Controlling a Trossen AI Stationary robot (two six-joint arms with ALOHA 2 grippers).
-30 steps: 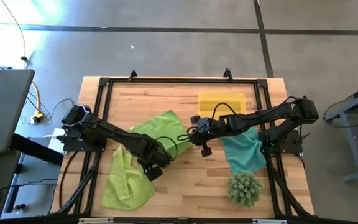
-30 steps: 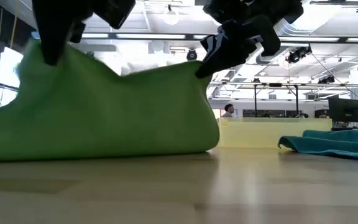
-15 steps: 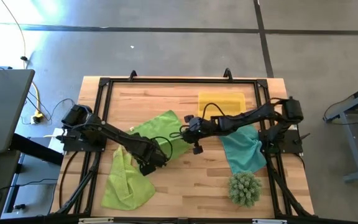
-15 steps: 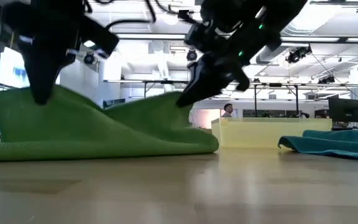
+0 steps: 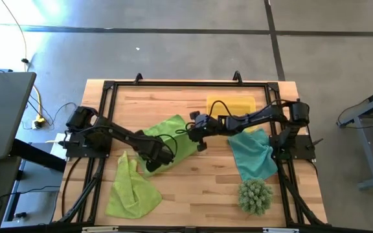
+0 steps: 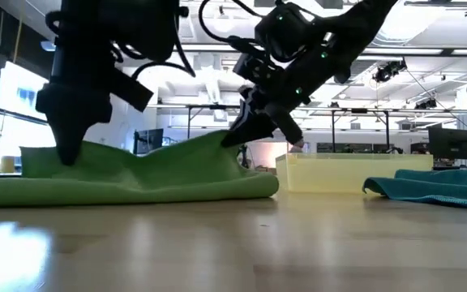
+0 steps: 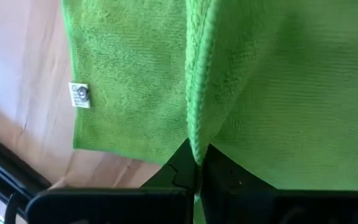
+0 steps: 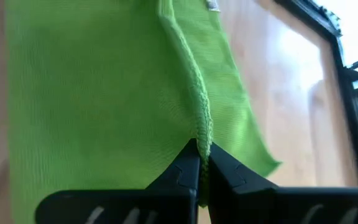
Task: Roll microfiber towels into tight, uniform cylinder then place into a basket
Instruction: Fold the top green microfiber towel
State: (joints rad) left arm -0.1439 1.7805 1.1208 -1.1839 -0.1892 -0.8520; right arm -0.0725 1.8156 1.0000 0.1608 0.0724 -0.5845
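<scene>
A lime-green microfiber towel (image 5: 172,137) lies doubled over at mid-table, with a rounded fold (image 6: 262,188) along its near side. My left gripper (image 5: 151,164) is shut on the towel's near left edge. My right gripper (image 5: 195,133) is shut on its right edge. A second lime-green towel (image 5: 131,191) lies crumpled at the near left. A teal towel (image 5: 254,155) lies at the right. The basket, a yellow tray (image 5: 230,105), stands at the far right. My left gripper pinches the towel's hemmed edge (image 7: 196,138) between its two shut fingers. It comes from above, pointing steeply down. The edge is held a little above the table while the cloth below it rests on the wood. My right gripper pinches the hemmed edge (image 8: 199,132) on the towel's right side between its shut fingers. It slants down from the table's right. That corner stands raised (image 6: 227,139) and the cloth slopes from it down to the table.
A spiky green ball-shaped plant (image 5: 256,195) sits at the near right, beside the teal towel. A black frame (image 5: 109,87) runs round the tabletop. Bare wood (image 5: 193,194) lies in front of the held towel.
Both grippers have sunk and drifted toward the far left with the lime-green towel, staying shut on it. The towel, hanging tall between them a second ago, has come down and now lies low and doubled on the table, only its held edges raised.
</scene>
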